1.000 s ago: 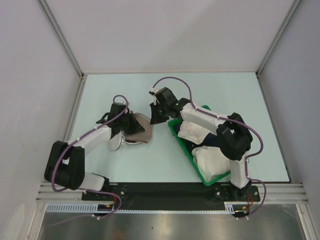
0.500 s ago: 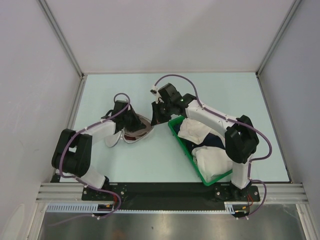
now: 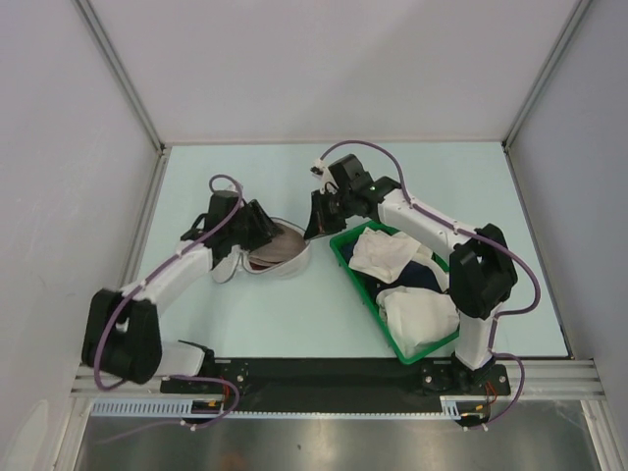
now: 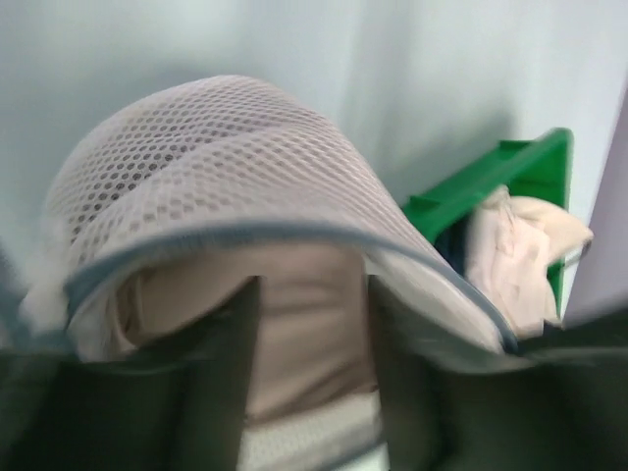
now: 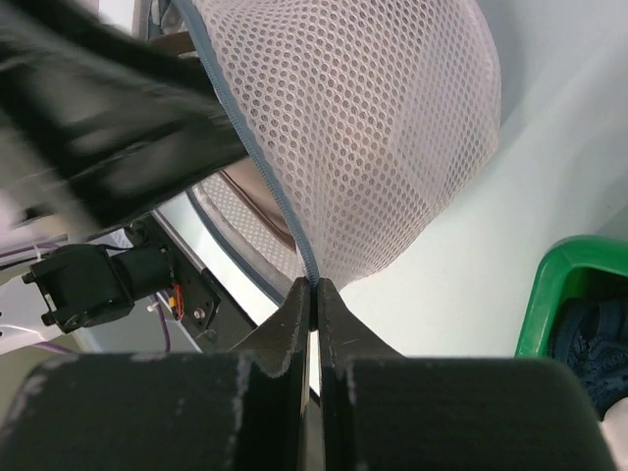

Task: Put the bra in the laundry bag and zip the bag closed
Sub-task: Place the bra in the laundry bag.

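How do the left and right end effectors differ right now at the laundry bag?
The right end effector is pinched shut on the zipper rim of the laundry bag; the left end effector has its fingers apart, clamping nothing visible. The right comes from the green basket side, the left from the opposite side. Both are at the bag's open edge.

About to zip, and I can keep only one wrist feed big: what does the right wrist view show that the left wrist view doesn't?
Right wrist only: the right pincer shut on the dark zipper rim of the laundry bag, and a navy garment in the green basket.
Both: the left pincer, fingers apart at the bag's open mouth, and a cream garment in the basket.
Also in both: the bag's white mesh dome and rim, pinkish fabric inside it, the basket's corner and the pale table.
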You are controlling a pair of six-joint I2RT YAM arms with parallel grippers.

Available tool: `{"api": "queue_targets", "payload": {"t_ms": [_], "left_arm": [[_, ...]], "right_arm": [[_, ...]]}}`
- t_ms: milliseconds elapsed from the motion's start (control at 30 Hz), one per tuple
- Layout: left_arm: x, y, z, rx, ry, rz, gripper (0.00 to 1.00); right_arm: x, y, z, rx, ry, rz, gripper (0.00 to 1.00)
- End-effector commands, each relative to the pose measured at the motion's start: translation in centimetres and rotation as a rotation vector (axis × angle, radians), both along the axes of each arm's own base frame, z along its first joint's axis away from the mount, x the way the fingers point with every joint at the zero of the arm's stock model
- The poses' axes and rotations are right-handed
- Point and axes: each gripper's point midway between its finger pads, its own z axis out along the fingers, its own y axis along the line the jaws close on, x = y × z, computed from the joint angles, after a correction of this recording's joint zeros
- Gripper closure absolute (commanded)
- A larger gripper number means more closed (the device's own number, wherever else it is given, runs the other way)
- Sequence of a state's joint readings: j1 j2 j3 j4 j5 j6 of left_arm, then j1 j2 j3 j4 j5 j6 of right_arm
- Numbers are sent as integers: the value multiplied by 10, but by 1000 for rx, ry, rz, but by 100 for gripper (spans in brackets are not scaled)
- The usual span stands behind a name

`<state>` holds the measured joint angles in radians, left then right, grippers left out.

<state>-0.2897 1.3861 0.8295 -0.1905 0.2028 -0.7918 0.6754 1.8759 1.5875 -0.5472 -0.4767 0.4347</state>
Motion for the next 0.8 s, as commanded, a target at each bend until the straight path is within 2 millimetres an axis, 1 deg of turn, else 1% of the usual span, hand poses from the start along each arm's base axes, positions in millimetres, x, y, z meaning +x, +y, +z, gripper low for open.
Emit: {"api": "queue_targets", "payload": {"t_ms": [0,33,67,100,133,200,233,267,333,367,400,433,467,500,533,567,600,633,700,733,767], "left_arm": [[-28,16,27,25,-42,-12,39],[-34,16,38,7,-61,-26,36],[-38,21,40,11,-58,-23,29],[-47,24,40,18,-35,-22,28],[-54,30,46,20,-51,-9,28],[-65,41,47,11,-36,24,27],[-73,47,52,0,-58,43,27],[-75,58,53,-9,-55,98,27],[-86,73,52,-26,-57,168,26],[-86,86,50,-58,-43,241,27],[-90,90,50,-85,-49,268,27],[-91,110,35,-112,-16,361,27],[-93,107,32,-189,7,369,28],[-95,112,24,-231,44,410,28],[-100,124,7,-278,99,490,28],[-98,127,4,-333,113,534,28],[-99,124,1,-391,133,534,28],[-102,128,-10,-424,159,573,28],[-98,131,-14,-462,167,628,27],[-100,131,-20,-474,183,646,24],[-92,133,-17,-512,157,671,23]], "right_arm": [[-5,-1,28,83,-20,23,100],[-6,-2,28,88,-22,23,100],[-6,-2,27,91,-17,21,100],[-6,-2,28,99,-14,22,100],[-7,-2,28,106,-17,20,100],[-7,-2,28,116,-15,12,100],[-7,-2,26,117,-14,10,100],[-6,-2,25,117,-13,8,100],[-5,-1,24,122,-9,0,100],[-5,0,22,123,-6,-1,100],[-5,0,20,124,0,-8,100],[-3,2,22,134,-4,-11,100],[-3,2,21,137,-2,-11,99],[-3,3,20,139,3,-14,99],[-3,4,19,142,4,-11,99],[-2,4,20,145,2,-11,99],[-2,4,19,143,4,-11,99],[-2,5,20,147,-1,-11,99],[-1,4,21,146,-4,-12,99],[-1,4,21,147,-3,-14,98],[-2,4,22,150,-7,-10,99]]}}
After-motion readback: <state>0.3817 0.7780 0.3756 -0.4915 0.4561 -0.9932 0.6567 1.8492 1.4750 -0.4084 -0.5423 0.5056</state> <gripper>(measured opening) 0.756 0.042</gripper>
